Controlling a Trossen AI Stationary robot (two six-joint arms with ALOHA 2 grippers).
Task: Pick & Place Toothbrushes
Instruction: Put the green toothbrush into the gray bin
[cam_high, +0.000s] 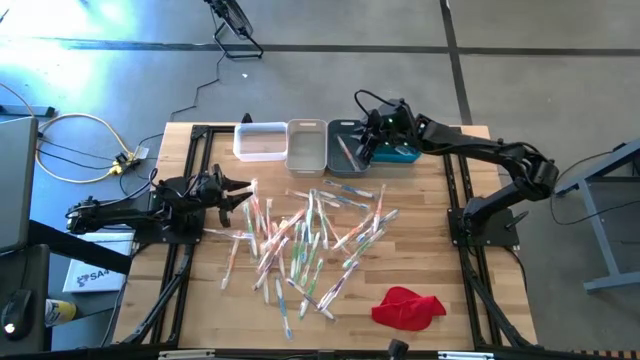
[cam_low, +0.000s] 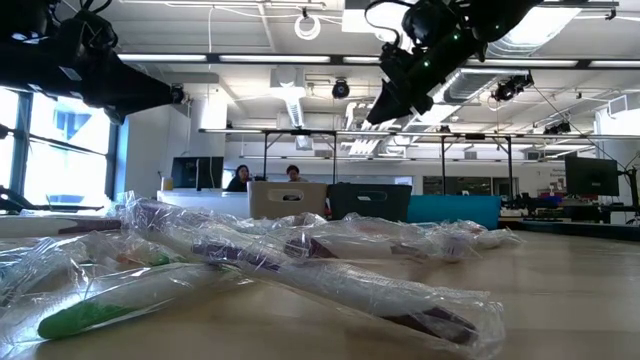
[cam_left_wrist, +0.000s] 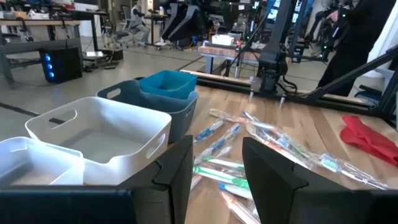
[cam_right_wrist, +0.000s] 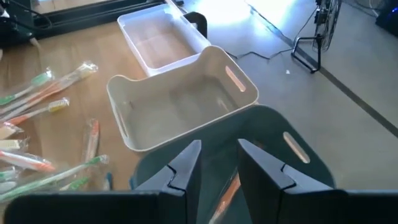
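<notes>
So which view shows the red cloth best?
The high view: the whole red cloth lies clear on the table's near right. The left wrist view catches only part of it at the edge. The low and right wrist views don't show it.

We can read only one scrap of lettering: "SAMS" in dark print on a white sheet or box (cam_high: 88, 275) lying on the floor beside the worktop's left edge, its remaining letters hidden. We can read nothing else anywhere.

Four bins (cam_high: 326, 146) in a row, one red cloth (cam_high: 408, 307), two arms, and dozens of wrapped toothbrushes (cam_high: 305, 240), too many to count exactly.
</notes>
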